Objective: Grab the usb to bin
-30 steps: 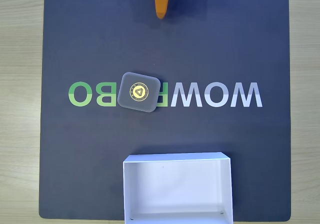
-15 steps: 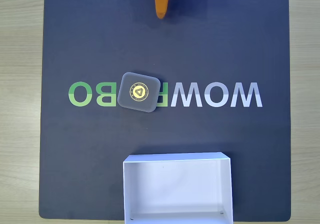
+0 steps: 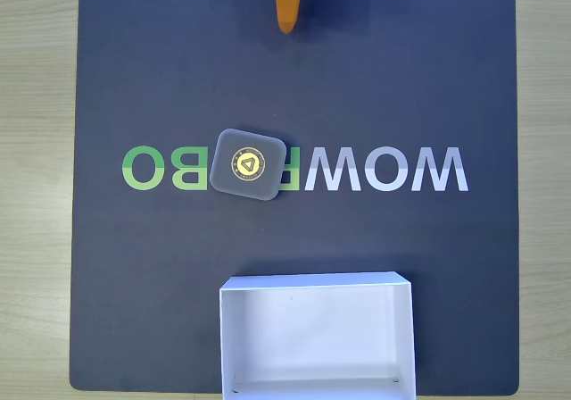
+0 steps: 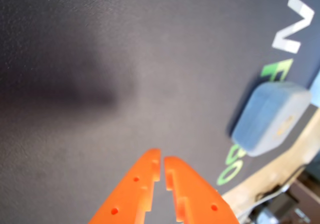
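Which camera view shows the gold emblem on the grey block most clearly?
The fixed view: it looks straight down on the usb, emblem sharp and whole. The wrist view shows the usb blurred and slanted, emblem a faint speck.

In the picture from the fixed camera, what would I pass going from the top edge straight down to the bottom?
Orange gripper at the top edge → bare dark mat → the small grey usb lying on the printed lettering → more bare mat → the white bin at the bottom edge.
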